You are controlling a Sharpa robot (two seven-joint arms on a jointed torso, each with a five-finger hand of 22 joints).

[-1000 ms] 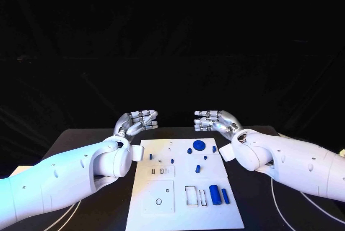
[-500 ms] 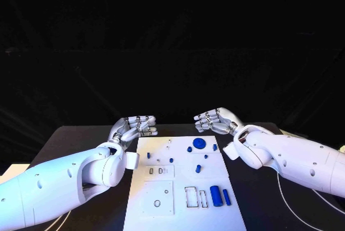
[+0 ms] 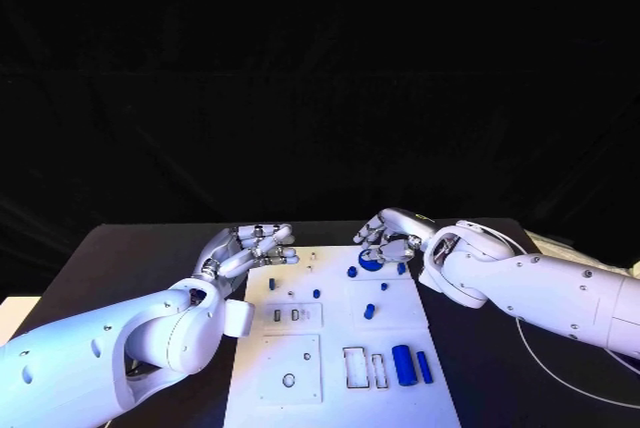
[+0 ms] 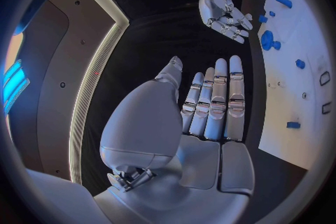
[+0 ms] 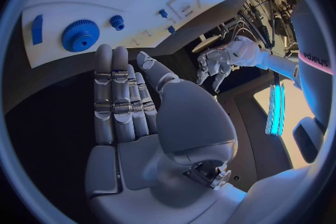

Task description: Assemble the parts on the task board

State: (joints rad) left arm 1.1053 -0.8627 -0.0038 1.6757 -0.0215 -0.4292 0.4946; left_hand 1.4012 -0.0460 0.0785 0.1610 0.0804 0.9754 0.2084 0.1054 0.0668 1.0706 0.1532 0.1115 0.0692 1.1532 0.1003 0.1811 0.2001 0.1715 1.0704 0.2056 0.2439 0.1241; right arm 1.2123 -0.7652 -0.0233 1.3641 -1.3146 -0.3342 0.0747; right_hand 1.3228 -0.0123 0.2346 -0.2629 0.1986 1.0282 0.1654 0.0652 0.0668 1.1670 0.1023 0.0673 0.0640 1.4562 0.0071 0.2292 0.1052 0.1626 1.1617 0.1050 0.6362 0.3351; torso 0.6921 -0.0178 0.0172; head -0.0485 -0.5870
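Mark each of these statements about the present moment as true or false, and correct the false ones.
1. The right hand holds a blue part. False: it holds nothing; in the right wrist view its fingers lie straight and empty.
2. A blue gear lies on the task board. True.
3. The left hand rests on the blue gear. False: it is at the board's far left corner, apart from the gear.
4. Two long blue cylinders lie side by side near the board's near right corner. True.
5. The table is white. False: it is black; the board is white.
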